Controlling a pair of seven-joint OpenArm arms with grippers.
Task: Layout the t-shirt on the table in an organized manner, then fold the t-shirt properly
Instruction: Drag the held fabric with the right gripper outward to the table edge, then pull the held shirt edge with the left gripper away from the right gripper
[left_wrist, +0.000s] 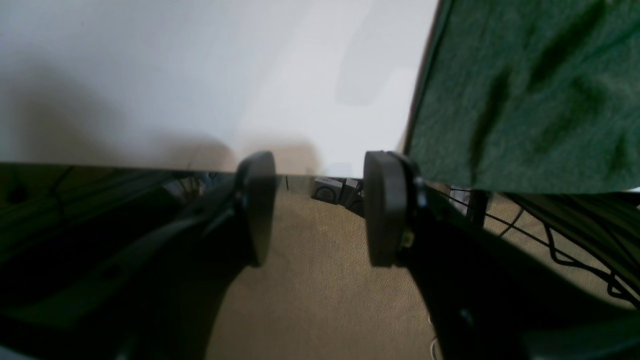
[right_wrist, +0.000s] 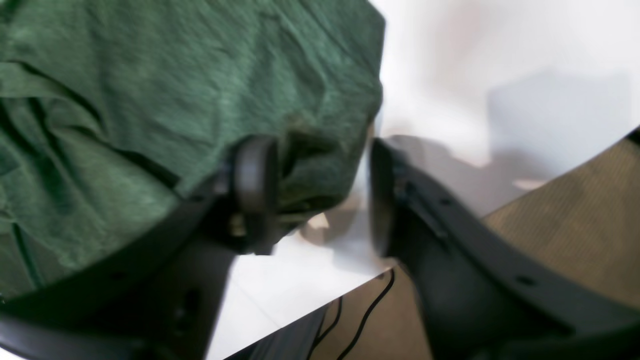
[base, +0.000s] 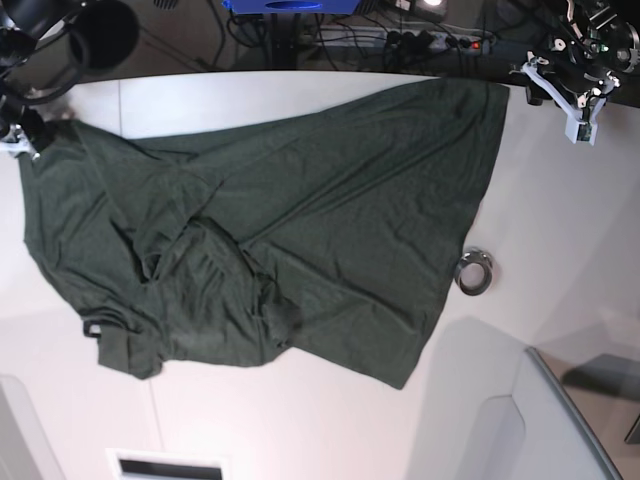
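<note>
From the left wrist camera I see the left gripper hanging at the table edge, its two pads spread apart with nothing between them, only tan floor below. The t-shirt fills the 2 o'clock part of this view, its hem lying just beside the right-hand pad without being pinched.

On the right wrist camera the right gripper straddles a bunched corner of the t-shirt. Green cloth sits in the gap and touches the pad at 9 o'clock; the other pad stands clear of it, so the jaws are partly spread around the cloth. The picture is blurred, and I cannot tell whether they are really gripping it. White table shows at 1 o'clock, floor at 4 o'clock.

From the base camera the t-shirt lies spread over most of the table, crumpled around 8 o'clock of its middle, where folds bunch up. The right gripper is at 10 o'clock, at the shirt's corner. The left gripper is at 2 o'clock, just beyond the shirt's far corner. A small metal ring rests on the table just beside the shirt's edge at 3 o'clock.
</note>
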